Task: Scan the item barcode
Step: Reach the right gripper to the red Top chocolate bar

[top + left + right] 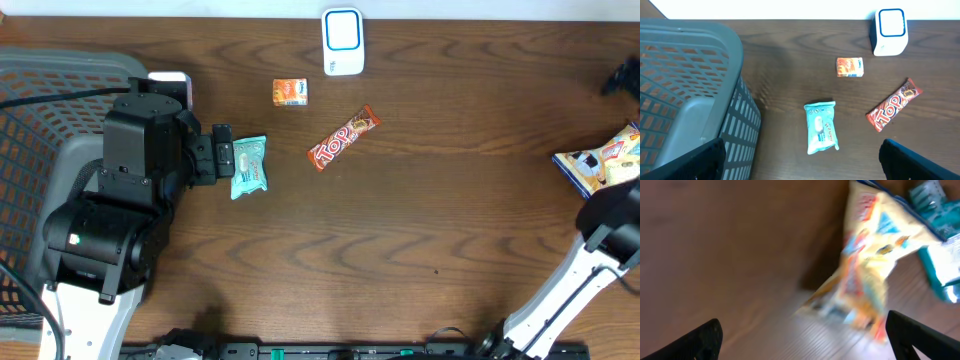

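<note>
Scanner (342, 41) sat upright at the far edge of the surface, its blue-framed window facing out, and nothing was being held up to it yet. Left pincer (226, 153) hung wide with nothing in it just left of the teal wipes pack (249, 166), which lay flat between its line of reach and the open wood. Right pincer (807, 340) was spread wide too over at the right edge, its tips well apart either side of the yellow snack bag (870, 255), which was loose on the surface and blurred in the wrist view. Whether that bag had had its turn, I couldn't say. A small orange box (290, 92) and a red candy bar (343, 138) waited just near of the scanner, laid apart so each could be taken alone. The grey basket (30, 100) stood far left, probably for finished items.
</note>
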You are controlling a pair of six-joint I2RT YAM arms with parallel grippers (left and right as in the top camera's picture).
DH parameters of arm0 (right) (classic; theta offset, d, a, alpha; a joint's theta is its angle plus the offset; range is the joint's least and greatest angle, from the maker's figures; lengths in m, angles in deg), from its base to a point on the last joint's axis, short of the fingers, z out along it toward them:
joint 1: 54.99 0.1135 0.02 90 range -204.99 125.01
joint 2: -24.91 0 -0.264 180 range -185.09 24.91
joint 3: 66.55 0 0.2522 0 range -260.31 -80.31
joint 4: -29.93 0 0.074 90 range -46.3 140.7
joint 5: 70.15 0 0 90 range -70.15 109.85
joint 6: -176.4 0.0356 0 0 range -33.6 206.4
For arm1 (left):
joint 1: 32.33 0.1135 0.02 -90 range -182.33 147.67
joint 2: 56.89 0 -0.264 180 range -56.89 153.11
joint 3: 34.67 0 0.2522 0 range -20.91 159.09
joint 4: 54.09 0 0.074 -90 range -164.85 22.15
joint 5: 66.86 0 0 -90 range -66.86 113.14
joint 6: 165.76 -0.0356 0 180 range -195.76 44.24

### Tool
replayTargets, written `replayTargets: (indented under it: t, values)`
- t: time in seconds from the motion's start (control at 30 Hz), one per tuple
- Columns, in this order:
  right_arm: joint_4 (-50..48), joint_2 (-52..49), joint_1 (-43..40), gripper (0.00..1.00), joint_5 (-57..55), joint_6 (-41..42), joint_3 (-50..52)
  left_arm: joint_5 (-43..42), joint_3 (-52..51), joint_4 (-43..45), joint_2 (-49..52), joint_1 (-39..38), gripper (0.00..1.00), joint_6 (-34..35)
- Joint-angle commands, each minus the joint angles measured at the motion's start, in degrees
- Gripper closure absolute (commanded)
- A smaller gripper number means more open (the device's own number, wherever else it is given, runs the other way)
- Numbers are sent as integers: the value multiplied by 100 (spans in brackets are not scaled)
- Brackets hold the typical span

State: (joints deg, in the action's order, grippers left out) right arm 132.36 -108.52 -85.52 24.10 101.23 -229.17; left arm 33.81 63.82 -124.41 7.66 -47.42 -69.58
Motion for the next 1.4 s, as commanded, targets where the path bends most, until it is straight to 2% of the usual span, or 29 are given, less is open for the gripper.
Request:
replayTargets:
  t: [0.0,0.17,0.3,0.43,0.5,0.57,0.67,0.8,0.97,1.17,1.37]
  values:
    - [284,577,627,1,595,688,-153,52,-2,0,17,31,2,-9]
    - [658,616,1895,1,1008,896,-81,52,-2,0,17,31,2,-9]
    - [356,468,2983,1,1482,940,59,52,-2,0,17,31,2,-9]
    - [-52,118,4009,1,1209,933,59,52,-2,0,17,31,2,-9]
    - [-306,-131,4489,15,658,1010,59,52,-2,0,17,31,2,-9]
    - [-404,-389,4881,13,278,1541,59,52,-2,-2,17,31,2,-9]
    - [-352,-748,5311,23,-203,2618,57,52,-2,-2,17,31,2,-9]
    - [-372,-1095,5659,30,-297,3552,59,52,-2,0,17,31,2,-9]
    - [-597,-1311,5914,35,-828,4181,57,52,-2,0,17,31,2,-9]
    - [-918,-1585,5932,38,-988,4350,59,52,-2,0,17,31,2,-9]
    - [-1231,-1847,5925,41,-616,4424,59,52,-2,0,17,31,2,-9]
